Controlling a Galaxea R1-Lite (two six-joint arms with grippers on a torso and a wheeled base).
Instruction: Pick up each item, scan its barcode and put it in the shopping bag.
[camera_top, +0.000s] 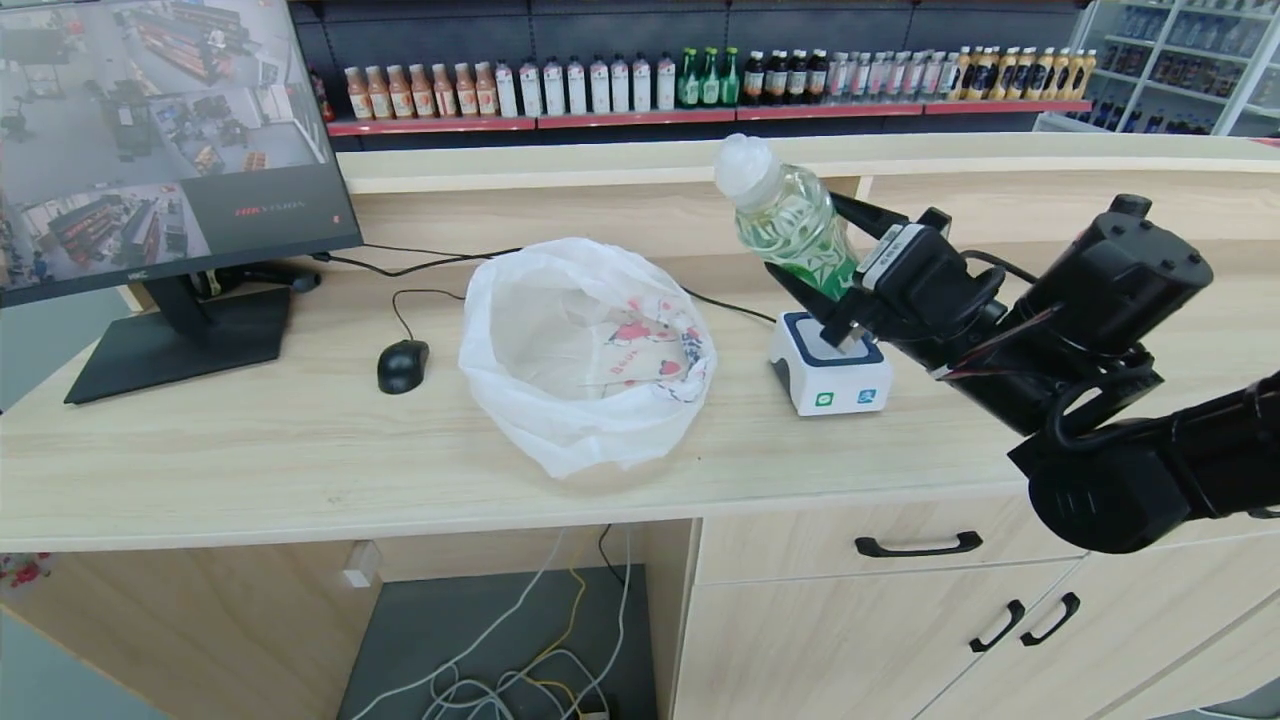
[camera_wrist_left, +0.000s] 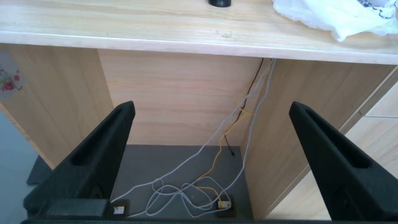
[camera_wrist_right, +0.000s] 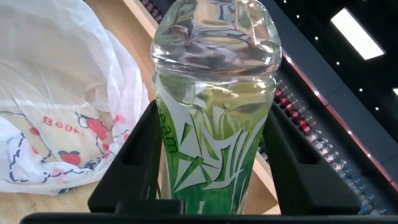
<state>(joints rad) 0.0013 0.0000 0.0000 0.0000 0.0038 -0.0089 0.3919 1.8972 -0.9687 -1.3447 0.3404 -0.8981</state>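
Right pincer (camera_top: 812, 240) clamps bottle (camera_top: 783, 212), tilted, cap up, above scanner (camera_top: 828, 380). Open bag (camera_top: 580, 400) on counter (camera_top: 250, 450), just left of scanner. Mouse (camera_top: 402, 366) left of bag; monitor (camera_top: 150, 130) far left.

Head view overlooks the counter (camera_top: 250, 450) and bag (camera_top: 560, 430), which both nearer wrist views share.

Shopping bag (camera_top: 585, 350) mouth faces up, rim slumped wide, free air above it. Narrow gap btw bag and scanner (camera_top: 828, 365), black cable (camera_top: 730, 305) crossing at its rear. Right gripper (camera_top: 822, 252) w/ bottle (camera_top: 790, 225) hangs over scanner, near bag's right rim. Mouse (camera_top: 402, 366) + cord near bag's left; monitor (camera_top: 150, 150) stand further left. Room along counter (camera_top: 300, 450) front edge. Raised ledge (camera_top: 600, 165) walls off rear (drinks shelf beyond). Left gripper (camera_wrist_left: 211, 109) sits about level with counter top, just off front edge, facing recess w/ loose wires (camera_wrist_left: 193, 186).
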